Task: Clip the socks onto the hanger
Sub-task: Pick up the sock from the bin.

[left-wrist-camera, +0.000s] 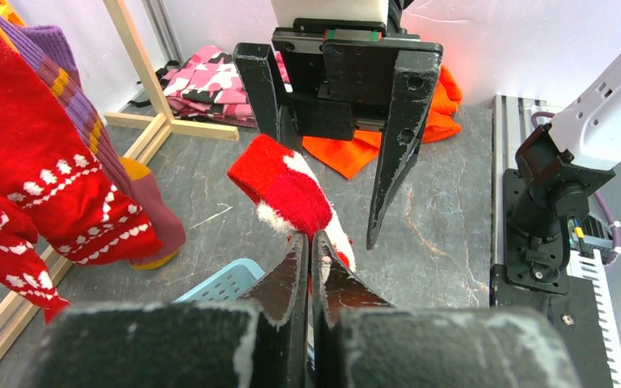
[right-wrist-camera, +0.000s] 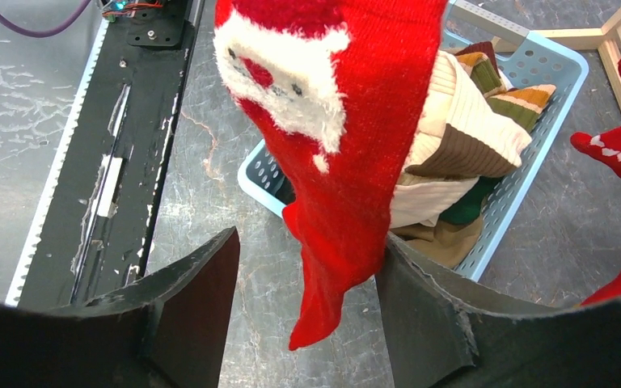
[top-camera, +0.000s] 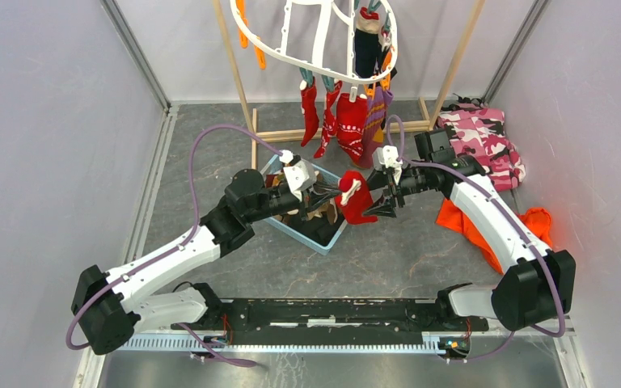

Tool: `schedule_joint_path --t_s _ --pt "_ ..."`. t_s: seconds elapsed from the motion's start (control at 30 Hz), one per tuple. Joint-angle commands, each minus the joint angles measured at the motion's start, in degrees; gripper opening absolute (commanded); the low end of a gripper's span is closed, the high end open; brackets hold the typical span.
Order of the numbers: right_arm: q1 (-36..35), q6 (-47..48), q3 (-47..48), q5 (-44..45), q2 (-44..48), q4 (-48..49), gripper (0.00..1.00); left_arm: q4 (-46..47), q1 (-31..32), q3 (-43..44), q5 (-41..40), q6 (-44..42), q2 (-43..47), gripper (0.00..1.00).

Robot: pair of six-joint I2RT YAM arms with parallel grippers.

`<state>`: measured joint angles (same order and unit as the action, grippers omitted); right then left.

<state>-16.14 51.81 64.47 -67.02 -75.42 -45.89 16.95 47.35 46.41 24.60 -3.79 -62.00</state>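
Observation:
My left gripper (top-camera: 333, 194) (left-wrist-camera: 310, 238) is shut on a red sock with a white bearded face (top-camera: 354, 202) (left-wrist-camera: 291, 190) (right-wrist-camera: 340, 121), held above the table beside the basket. The sock's toe end hangs down between the jaws of my right gripper (top-camera: 380, 202) (right-wrist-camera: 307, 238), which is open; the fabric brushes its right finger (right-wrist-camera: 437, 299). The white oval hanger (top-camera: 315, 48) hangs at the back with several socks (top-camera: 348, 121) clipped on it, red patterned, purple and navy. More socks (right-wrist-camera: 453, 137), beige-brown striped and green, lie in the basket.
A light blue basket (top-camera: 323, 238) (right-wrist-camera: 534, 162) sits mid-table under the left arm. The wooden pole rack (top-camera: 247, 105) stands behind it. A pink camouflage garment (top-camera: 485, 141) and an orange cloth (top-camera: 493, 230) lie at the right. A black rail (top-camera: 331, 311) runs along the near edge.

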Motion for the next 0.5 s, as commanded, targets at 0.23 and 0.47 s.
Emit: schedule_joint_path --t_s 0.23,0.47 --pt "-0.2 -2.1 -0.9 -0.5 1.1 2.8 0.65 8.6 0.2 -3.9 -1.3 5.0 1.9 0.02" --pt "-0.2 -2.3 -1.6 -0.4 1.5 3.4 0.65 13.8 0.2 -7.1 -3.0 9.6 2.4 0.02"
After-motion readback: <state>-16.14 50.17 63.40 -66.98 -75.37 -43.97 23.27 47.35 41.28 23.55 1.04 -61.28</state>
